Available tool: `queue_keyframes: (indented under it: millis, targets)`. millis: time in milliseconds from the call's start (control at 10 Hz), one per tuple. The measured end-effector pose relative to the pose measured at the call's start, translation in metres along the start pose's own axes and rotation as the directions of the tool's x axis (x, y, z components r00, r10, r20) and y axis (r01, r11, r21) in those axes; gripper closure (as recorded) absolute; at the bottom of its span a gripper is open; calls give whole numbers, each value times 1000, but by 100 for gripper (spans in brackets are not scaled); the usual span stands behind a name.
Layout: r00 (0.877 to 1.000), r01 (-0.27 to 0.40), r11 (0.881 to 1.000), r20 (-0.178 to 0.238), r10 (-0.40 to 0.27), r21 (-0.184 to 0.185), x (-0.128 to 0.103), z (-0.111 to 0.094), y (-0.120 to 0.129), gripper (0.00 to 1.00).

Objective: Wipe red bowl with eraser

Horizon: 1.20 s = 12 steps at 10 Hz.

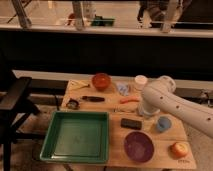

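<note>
Probably the gripper point(146, 112) hangs just beside the eraser point(131, 123); its state I cannot tell. The red bowl point(101, 80) stands well behind the eraser. An off-centre descent could shove the eraser away.

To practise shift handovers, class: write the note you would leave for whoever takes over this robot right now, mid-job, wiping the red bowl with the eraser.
Pincer: at the white arm's lower end, well above the table, just right of the eraser.
Eraser: flat on the table, between green tray and blue cup, not picked up.
Red bowl: upright near the far edge.
Done: nothing visible.
Left: grasp eraser, carry it over, wipe bowl.
</note>
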Motion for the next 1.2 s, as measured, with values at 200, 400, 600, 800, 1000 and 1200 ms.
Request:
queue_keyframes:
  millis: [200, 400, 600, 800, 1000, 1200]
  targets:
    - [999, 28, 999, 23, -28, 18, -12, 6, -10, 20]
    - [997, 50, 998, 55, -52, 32, -20, 16, -21, 20]
    - [995, 64, 997, 71, -67, 42, -26, 23, -28, 20]
    - [992, 87, 995, 86, -91, 55, -35, 32, -37, 20]
    - [990, 103, 992, 92, -110, 72, -40, 39, -43, 20]
    - [989, 115, 990, 83, -122, 82, -39, 52, -48, 20]
